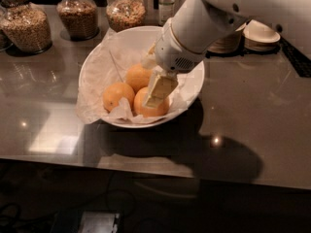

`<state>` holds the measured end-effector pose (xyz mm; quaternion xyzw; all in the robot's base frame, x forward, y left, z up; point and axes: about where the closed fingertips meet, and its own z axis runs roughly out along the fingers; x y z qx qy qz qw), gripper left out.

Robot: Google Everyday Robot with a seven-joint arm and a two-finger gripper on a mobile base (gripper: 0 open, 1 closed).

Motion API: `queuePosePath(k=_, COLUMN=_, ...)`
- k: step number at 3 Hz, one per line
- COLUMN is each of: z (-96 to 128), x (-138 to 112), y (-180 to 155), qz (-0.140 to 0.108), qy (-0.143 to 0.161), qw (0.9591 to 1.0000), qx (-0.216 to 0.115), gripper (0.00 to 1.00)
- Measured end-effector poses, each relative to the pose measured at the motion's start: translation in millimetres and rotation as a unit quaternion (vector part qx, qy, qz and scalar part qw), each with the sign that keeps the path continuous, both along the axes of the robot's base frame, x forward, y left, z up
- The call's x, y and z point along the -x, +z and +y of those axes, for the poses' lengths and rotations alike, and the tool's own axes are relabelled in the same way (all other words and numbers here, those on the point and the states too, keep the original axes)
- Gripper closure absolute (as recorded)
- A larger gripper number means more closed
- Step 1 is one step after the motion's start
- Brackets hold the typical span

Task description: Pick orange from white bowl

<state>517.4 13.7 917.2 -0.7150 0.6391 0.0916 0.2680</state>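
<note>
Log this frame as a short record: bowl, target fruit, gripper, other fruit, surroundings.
bowl: white bowl on the dark counter, lined with crumpled white paper
target: orange, front right in the bowl, not lifted out
effector: gripper down inside the bowl, over that orange and partly hiding it
other fruit: two more oranges, one left, one at the back
surroundings: three glass jars behind the bowl; stacked white dishes far right
</note>
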Motion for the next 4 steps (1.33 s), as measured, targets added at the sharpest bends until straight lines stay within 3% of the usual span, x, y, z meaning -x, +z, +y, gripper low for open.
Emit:
queuePosePath(k=1, z=0, x=-3, y=-11, qz=0.013, qy=-0.006, qw=0.9999, qx=0.000, gripper=0.41)
queuePosePath(k=4, z=5, x=1, y=-53, qz=0.072, qy=-0.032, qw=0.9965, qx=-0.028, gripper=0.34)
